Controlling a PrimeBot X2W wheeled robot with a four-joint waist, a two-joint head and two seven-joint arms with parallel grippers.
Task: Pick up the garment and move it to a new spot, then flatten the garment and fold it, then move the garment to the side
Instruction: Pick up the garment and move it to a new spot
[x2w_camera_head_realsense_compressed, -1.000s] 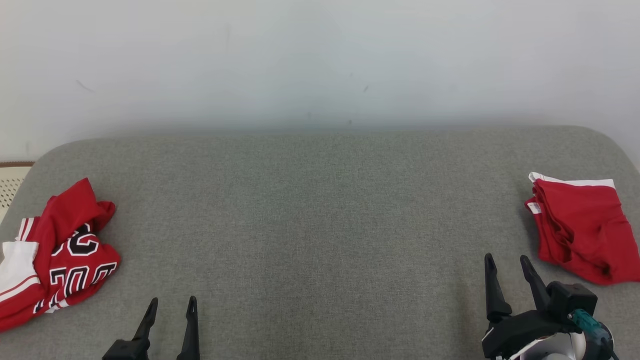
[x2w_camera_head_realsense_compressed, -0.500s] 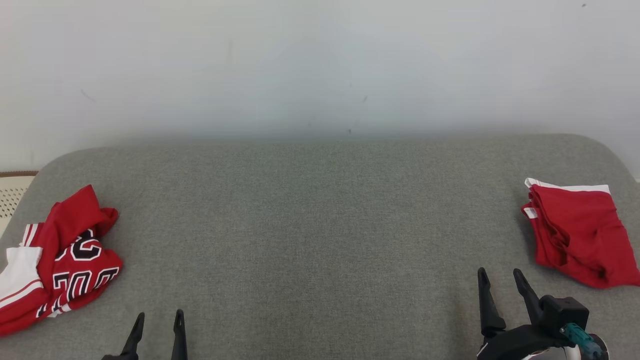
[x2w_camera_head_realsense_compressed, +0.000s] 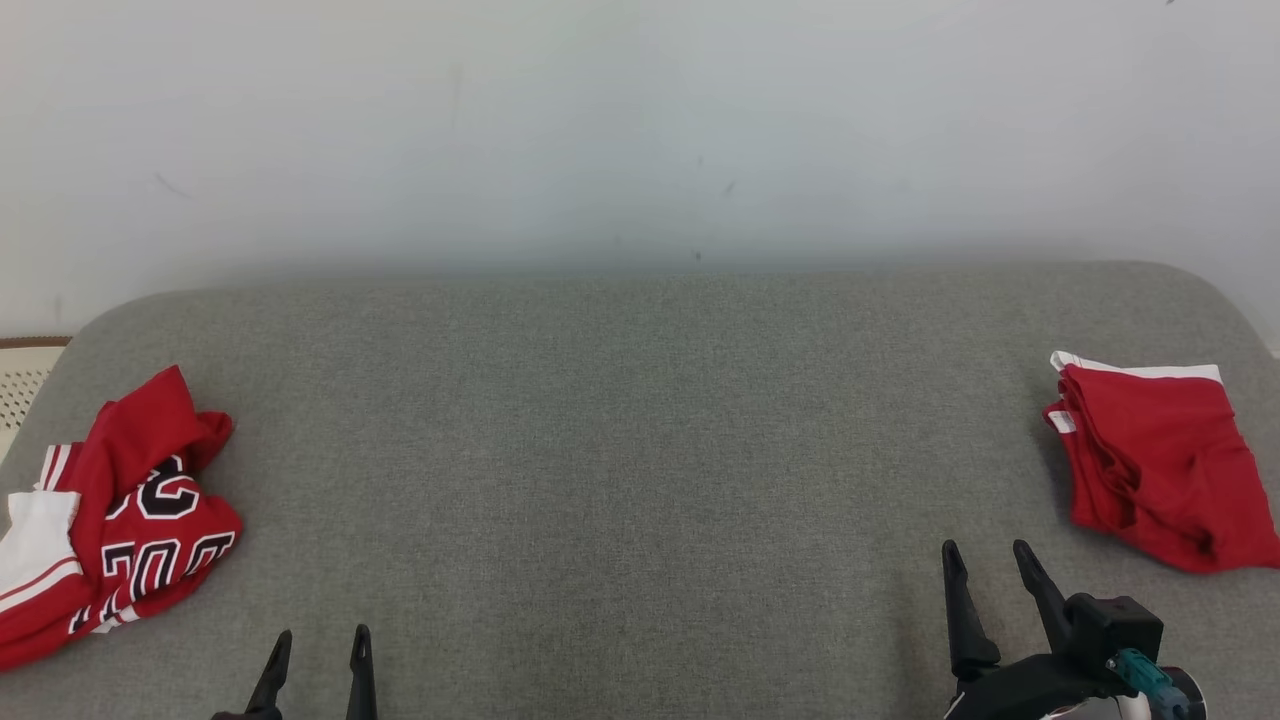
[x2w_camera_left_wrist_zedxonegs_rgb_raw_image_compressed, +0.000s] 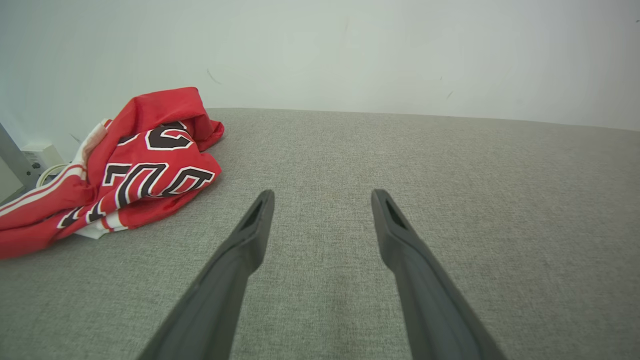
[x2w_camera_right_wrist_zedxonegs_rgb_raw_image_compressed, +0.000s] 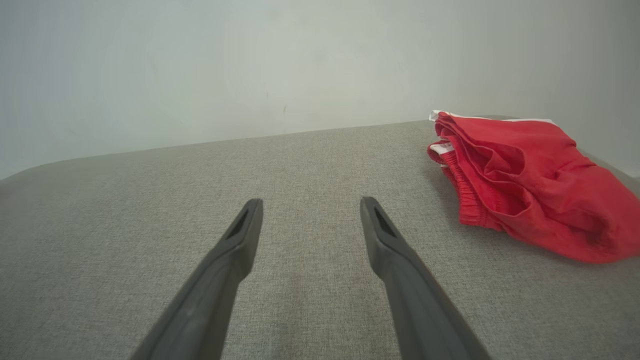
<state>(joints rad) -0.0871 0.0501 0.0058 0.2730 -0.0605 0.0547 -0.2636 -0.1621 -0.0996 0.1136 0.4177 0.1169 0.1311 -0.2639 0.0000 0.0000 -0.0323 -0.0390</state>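
- The crumpled jersey (x2w_camera_head_realsense_compressed: 120, 520) is seen at the cushion's (x2w_camera_head_realsense_compressed: 640, 450) left edge, left of the left gripper (x2w_camera_head_realsense_compressed: 322, 633), the nearer one.
- Its long axis perhaps runs front-to-back.
- Fingers of the left gripper and the right gripper (x2w_camera_head_realsense_compressed: 984, 546) are held apart, empty.

red jersey (x2w_camera_left_wrist_zedxonegs_rgb_raw_image_compressed: 150, 170) | black white-edged lettering | crumpled, cannot be read

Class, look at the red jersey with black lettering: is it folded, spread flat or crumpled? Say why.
Crumpled. The jersey lies bunched in a heap on the grey surface, its lettering bent across creases.
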